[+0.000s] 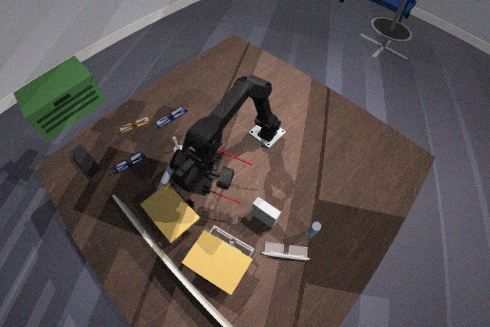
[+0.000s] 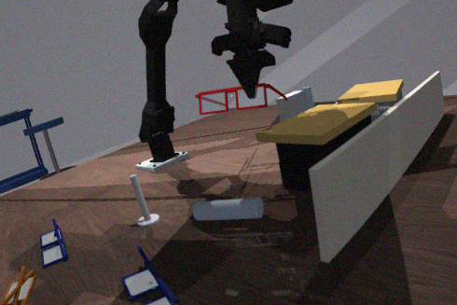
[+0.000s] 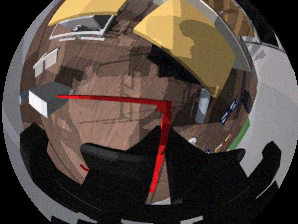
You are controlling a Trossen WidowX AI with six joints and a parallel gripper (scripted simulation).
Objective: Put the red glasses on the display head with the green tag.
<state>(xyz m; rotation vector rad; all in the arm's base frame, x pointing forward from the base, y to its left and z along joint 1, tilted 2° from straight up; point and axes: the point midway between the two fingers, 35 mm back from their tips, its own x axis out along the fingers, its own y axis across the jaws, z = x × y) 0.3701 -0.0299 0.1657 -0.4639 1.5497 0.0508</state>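
The red glasses (image 1: 235,157) (image 2: 230,90) (image 3: 164,106) are in the air, temples unfolded. My gripper (image 2: 252,95) (image 3: 162,129) is shut on them; its fingertips overlap the front frame near the bridge in the exterior view. The arm hides the front frame in the top view, where both temples point away from the yellow slabs. No head shape and no green tag can be made out. One yellow slab (image 1: 170,211) (image 2: 322,120) (image 3: 185,37) sits over a black body; the other yellow slab (image 1: 217,261) (image 2: 373,90) has a silvery frame (image 1: 232,240) beside it.
A long pale wall (image 1: 167,260) (image 2: 373,181) runs beside the slabs. A white box (image 1: 266,212) (image 2: 294,106), a lying blue-grey cylinder (image 2: 228,209) (image 3: 202,106), an upright cylinder (image 1: 314,230), a white peg (image 2: 141,200), white glasses (image 1: 286,254) and blue and orange glasses stand or lie around.
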